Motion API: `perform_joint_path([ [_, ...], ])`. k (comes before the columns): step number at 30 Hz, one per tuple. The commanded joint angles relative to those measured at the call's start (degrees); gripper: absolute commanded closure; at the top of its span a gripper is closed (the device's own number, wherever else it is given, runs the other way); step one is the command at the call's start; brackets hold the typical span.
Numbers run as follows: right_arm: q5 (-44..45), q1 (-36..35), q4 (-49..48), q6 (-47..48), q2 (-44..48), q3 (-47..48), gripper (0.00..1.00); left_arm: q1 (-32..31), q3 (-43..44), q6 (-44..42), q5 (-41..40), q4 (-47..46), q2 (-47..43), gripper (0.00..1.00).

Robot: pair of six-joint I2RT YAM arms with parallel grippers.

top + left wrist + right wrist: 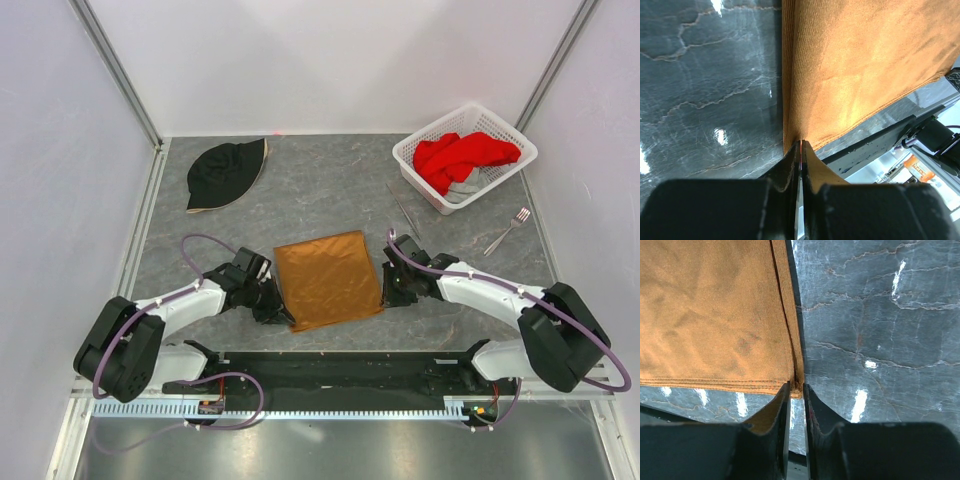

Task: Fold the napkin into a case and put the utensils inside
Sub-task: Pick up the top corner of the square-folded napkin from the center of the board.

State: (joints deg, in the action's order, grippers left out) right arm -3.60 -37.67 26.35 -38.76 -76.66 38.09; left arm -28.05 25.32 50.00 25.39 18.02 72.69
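The orange-brown napkin (pixel 328 278) lies flat on the table in the middle. My left gripper (pixel 284 314) is at its near left corner, and the left wrist view shows the gripper (pixel 801 144) shut on the napkin (pixel 860 65) there. My right gripper (pixel 389 293) is at the near right corner, and in the right wrist view the gripper (pixel 797 386) pinches the hem of the napkin (pixel 715 315). The silver fork (pixel 508 230) lies at the right. The thin grey knife-like piece (pixel 403 212) lies just beyond the right gripper.
A white basket (pixel 510 128) with a red cloth (pixel 462 156) stands at the back right. A black hat (pixel 225 172) lies at the back left. White walls enclose the table on three sides.
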Motion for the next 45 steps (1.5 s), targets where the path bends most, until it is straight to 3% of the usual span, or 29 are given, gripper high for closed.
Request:
perform_joint_path([
  [1,0.52,-0.3,-1.3,0.18,-0.15,2.17,0.78,-0.07,0.34,-1.31,-1.39,-0.09,0.0,0.92],
  [11,1.4,-0.82,1.25,0.36,1.96,4.63,0.75,-0.25,-0.71,-1.13,-0.6,-1.23,0.7,0.92],
  [39,-0.53,-1.79,-4.64,-1.31,-1.65,-0.64,0.76,-0.42,-0.89,-0.78,-0.34,-1.32,0.35,0.92],
  [45,-0.71,-1.88,-4.82,-2.02,-0.86,-0.38,0.81,-0.34,-0.98,-0.78,-0.51,-1.32,0.44,0.92],
])
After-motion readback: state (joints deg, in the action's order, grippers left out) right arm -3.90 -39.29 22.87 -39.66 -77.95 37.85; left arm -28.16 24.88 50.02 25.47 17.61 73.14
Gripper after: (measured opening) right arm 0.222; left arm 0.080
